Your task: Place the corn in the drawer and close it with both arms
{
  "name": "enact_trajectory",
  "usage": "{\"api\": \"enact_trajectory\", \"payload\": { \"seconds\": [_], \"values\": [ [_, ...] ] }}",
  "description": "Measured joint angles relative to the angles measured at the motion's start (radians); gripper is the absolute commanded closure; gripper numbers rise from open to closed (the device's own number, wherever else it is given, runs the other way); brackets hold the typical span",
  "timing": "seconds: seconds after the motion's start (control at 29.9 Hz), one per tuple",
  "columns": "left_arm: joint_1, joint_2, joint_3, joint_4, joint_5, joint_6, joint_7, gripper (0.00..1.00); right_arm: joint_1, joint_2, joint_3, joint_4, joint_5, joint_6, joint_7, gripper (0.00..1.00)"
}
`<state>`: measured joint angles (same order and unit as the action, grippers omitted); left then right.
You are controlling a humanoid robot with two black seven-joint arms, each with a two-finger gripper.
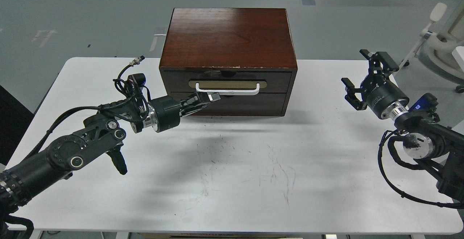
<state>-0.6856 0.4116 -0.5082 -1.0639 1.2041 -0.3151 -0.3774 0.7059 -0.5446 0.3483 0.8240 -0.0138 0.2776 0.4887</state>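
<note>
The dark brown drawer point(279, 81) sits flush in the wooden cabinet point(226, 37), fully pushed in. Its white bar handle point(232, 88) lies on a tan plate. The corn is hidden inside and does not show. My left gripper point(209, 97) is shut, with its fingertips pressed against the drawer front just below the left end of the handle. My right gripper point(362, 75) is open and empty, held above the table's right side, well apart from the cabinet.
The white table point(235, 181) bears the cabinet at its back middle. A plain handleless panel point(250, 104) sits below the drawer. White equipment point(440, 39) stands on the floor at the far right, beyond the table edge.
</note>
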Motion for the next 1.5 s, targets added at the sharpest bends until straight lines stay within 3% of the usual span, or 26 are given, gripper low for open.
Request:
{"api": "enact_trajectory", "payload": {
  "seconds": [0.27,0.4,0.43,0.47,0.5,0.53,0.57,0.6,0.87,1.17,1.5],
  "values": [
    [0.01,0.076,0.012,-0.083,-0.03,-0.125,-0.011,1.0,0.001,-0.002,0.001,0.001,0.0,0.0,0.0,0.0],
    [0.02,0.146,0.007,-0.151,-0.088,-0.169,-0.041,0.97,0.001,-0.002,0.003,0.001,0.0,0.0,0.0,0.0],
    [0.021,0.165,0.004,-0.166,-0.12,-0.171,-0.058,0.78,0.0,-0.002,0.003,0.001,0.0,0.0,0.0,0.0],
    [0.022,0.183,0.002,-0.179,-0.157,-0.172,-0.074,0.67,0.0,-0.002,0.005,0.001,0.0,0.0,0.0,0.0],
    [0.022,0.204,-0.002,-0.191,-0.217,-0.173,-0.091,0.67,0.0,-0.002,0.006,0.001,0.0,0.0,0.0,0.0],
    [0.022,0.222,-0.01,-0.199,-0.278,-0.173,-0.1,0.32,0.0,-0.002,0.009,0.001,0.0,0.0,0.0,0.0],
    [0.022,0.236,-0.018,-0.203,-0.325,-0.173,-0.106,0.2,0.0,-0.003,0.01,0.001,0.0,0.0,0.0,0.0],
    [0.022,0.243,-0.031,-0.205,-0.378,-0.174,-0.108,0.01,0.001,-0.003,0.011,0.001,0.0,0.0,0.0,0.0],
    [0.022,0.266,-0.184,-0.132,-0.696,-0.174,-0.111,0.01,0.005,-0.003,0.015,0.0,0.0,0.001,0.0,0.0],
    [0.092,0.253,-0.191,0.066,-0.833,-0.174,-0.111,0.01,0.005,0.021,0.011,-0.003,0.0,-0.005,0.0,0.0],
    [0.197,0.237,-0.195,0.123,-0.936,-0.173,-0.093,0.01,-0.003,0.046,0.014,-0.008,0.0,-0.006,0.0,0.0]
  ]
}}
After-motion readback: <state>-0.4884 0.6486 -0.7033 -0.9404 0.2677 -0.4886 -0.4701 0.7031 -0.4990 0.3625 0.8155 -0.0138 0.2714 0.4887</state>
